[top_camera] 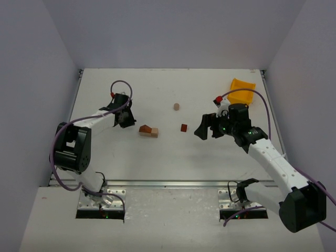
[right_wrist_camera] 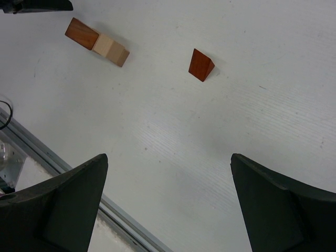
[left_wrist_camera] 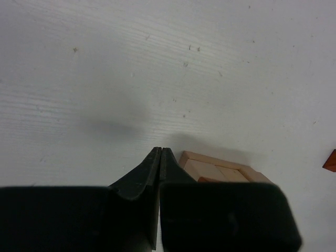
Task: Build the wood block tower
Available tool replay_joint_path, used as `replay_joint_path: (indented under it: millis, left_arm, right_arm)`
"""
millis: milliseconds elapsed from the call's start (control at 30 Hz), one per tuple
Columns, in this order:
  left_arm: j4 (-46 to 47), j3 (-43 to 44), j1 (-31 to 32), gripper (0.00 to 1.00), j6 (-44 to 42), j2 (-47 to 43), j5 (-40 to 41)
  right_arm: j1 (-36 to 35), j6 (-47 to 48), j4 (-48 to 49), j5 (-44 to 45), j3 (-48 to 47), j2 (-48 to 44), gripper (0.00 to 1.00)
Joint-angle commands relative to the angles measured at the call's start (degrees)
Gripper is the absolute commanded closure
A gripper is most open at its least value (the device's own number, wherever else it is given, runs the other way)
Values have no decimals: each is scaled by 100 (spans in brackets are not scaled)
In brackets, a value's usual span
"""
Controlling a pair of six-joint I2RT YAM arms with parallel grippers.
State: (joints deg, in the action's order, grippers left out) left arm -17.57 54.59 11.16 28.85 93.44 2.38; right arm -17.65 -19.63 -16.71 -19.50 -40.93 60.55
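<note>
Sitting beside the wood block tower (top_camera: 148, 131), the left gripper (left_wrist_camera: 160, 153), jaws pinched together empty, could scatter it; the right gripper (right_wrist_camera: 168, 160) gapes wide.

A yellow plastic bin (top_camera: 240, 86) is sitting in the upper right of the frame, on the white table (top_camera: 157, 157). A metal rail (top_camera: 168, 184) is running along the table's lower edge.

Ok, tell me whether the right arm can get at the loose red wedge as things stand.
Probably yes. The right gripper is open and aimed toward the red wedge, with only bare table between them; nothing blocks the way.
</note>
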Motion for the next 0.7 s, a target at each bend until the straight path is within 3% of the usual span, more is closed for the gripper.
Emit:
replay_joint_path:
  millis: [0,667]
  left_arm:
    - [257,43,-44,100,-28,143,-327]
    - [-21,92,324,100,86,22,79]
  right_arm:
    - [-2,82,196,105,41,-104,1]
    - [-2,113,212,218,140,-309,1]
